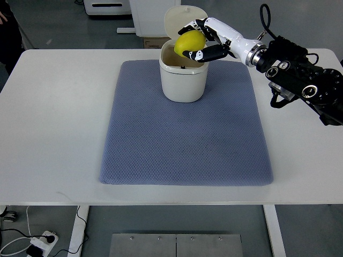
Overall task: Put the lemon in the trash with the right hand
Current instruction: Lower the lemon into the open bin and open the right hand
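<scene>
Nearest the camera, below the worktop's front edge, a white power strip with trailing cable lies on the floor beside a metal base plate. On the white worktop a blue-grey quilted mat is spread flat, presumably to cushion and mark out the working area. At the mat's far edge stands the cream trash bin, upright, its hinged lid tipped back so the mouth is clear to receive. The right hand reaches in from the right edge, arm extended across the far corner of the mat, with its fingers clasped around the lemon. The lemon sits directly over the bin's opening, at about rim level and not yet inside. Judgement: the carry is essentially complete and the hold is kept only to centre the fruit above the mouth; what remains is letting go. No left arm appears in the view.
</scene>
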Action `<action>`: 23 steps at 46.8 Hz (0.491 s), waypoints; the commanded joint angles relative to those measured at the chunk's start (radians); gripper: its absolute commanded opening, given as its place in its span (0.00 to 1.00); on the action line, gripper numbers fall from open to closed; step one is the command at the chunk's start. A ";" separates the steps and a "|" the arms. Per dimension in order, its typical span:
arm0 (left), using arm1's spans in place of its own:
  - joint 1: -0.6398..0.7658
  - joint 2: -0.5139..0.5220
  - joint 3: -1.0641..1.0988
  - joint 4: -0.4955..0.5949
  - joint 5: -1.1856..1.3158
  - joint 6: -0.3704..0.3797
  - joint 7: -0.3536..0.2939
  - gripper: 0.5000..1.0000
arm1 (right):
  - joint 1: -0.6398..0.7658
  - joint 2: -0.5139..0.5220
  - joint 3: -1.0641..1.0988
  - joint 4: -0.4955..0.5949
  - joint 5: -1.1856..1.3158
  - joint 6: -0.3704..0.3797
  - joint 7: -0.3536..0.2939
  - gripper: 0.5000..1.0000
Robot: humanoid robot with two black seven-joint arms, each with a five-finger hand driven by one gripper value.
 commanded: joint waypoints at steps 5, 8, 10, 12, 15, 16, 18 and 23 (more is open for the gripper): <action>0.000 0.000 0.000 0.000 0.000 0.000 0.000 1.00 | -0.009 0.010 0.001 -0.020 0.001 0.000 -0.001 0.09; 0.000 0.000 0.000 0.000 0.000 0.000 0.000 1.00 | -0.010 0.013 0.003 -0.028 0.001 -0.002 -0.001 0.22; 0.000 0.000 0.000 0.000 0.000 0.000 0.000 1.00 | -0.012 0.014 0.003 -0.029 0.001 -0.002 0.000 0.33; 0.000 0.000 0.000 0.000 0.000 0.000 0.000 1.00 | -0.013 0.014 0.003 -0.031 0.001 -0.004 0.000 0.44; 0.000 0.000 0.000 0.000 0.000 0.000 0.000 1.00 | -0.018 0.017 0.005 -0.031 0.001 -0.005 0.000 0.53; 0.000 0.000 0.000 0.000 0.000 0.000 0.000 1.00 | -0.020 0.019 0.005 -0.031 0.001 -0.007 0.000 0.56; 0.000 0.000 0.000 0.000 0.000 0.000 0.000 1.00 | -0.020 0.021 0.005 -0.031 0.004 -0.007 0.000 0.59; 0.000 0.000 0.000 0.000 0.000 0.000 0.000 1.00 | -0.020 0.021 0.005 -0.031 0.014 -0.007 0.003 0.66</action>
